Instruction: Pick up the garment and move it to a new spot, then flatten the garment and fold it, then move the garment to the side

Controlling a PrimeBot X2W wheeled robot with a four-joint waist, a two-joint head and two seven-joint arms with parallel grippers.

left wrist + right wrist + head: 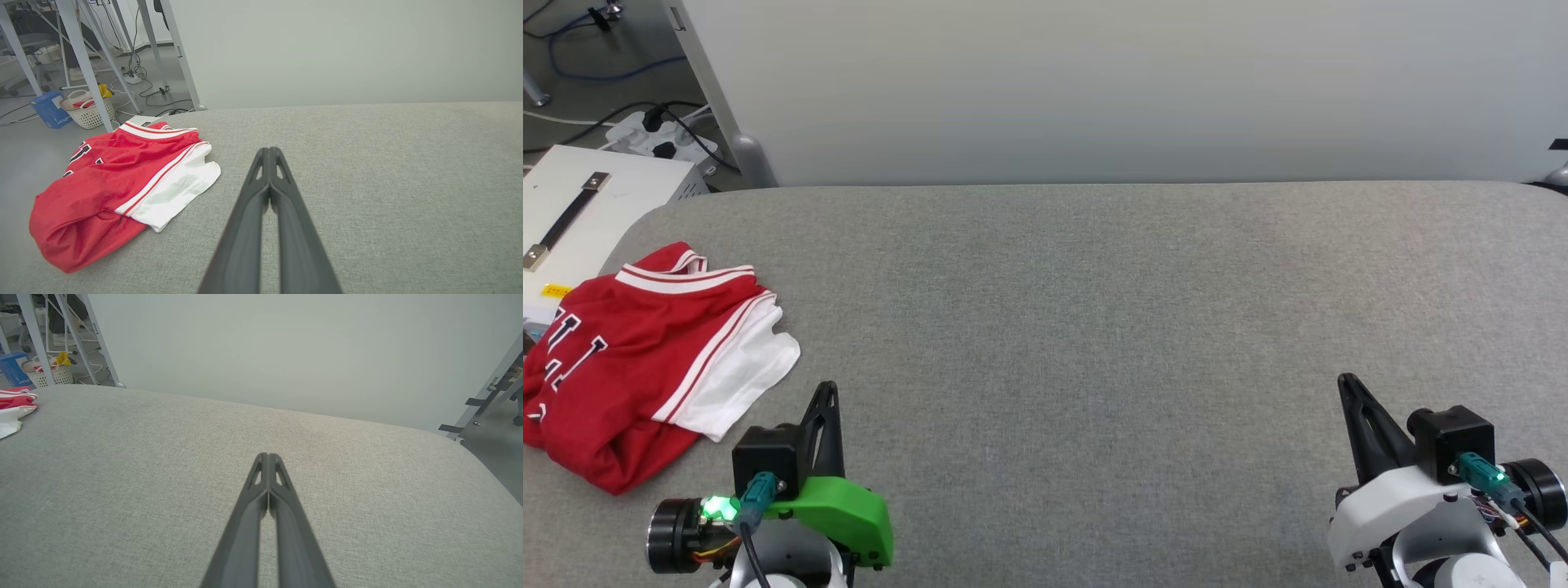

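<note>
In the head view, the shirt (629, 359) lies bunched up at the left edge of the grey cloth-covered table (1094, 327), towards the near-left corner. It is red with a striped red-and-white collar band. One white sleeve is spread towards the middle of the table, and black letters outlined in white show on the shirt's left side. My left gripper (828, 390) hovers near the table's front edge, just beside that white sleeve but not touching it. My right gripper (1347, 385) sits well apart, near the front edge towards the right. I see both pairs of fingers side-on here, so this view does not tell me their spread. Past the left edge stand a white box (613, 196) with a black strap handle and a power strip (658, 135) with cables. A pale panel (1094, 82) rises behind the far edge.

In the left wrist view, my two dark fingers are pressed together tip to tip, pinching nothing, over bare grey cloth. The shirt lies to their left, its white sleeve nearest them with a gap between. On the floor beyond stand a pale basket (88, 112) and a blue box (49, 108).

In the right wrist view, my fingers are likewise pressed together and empty above the bare table. A strip of the red and white shirt shows at the far left edge.
</note>
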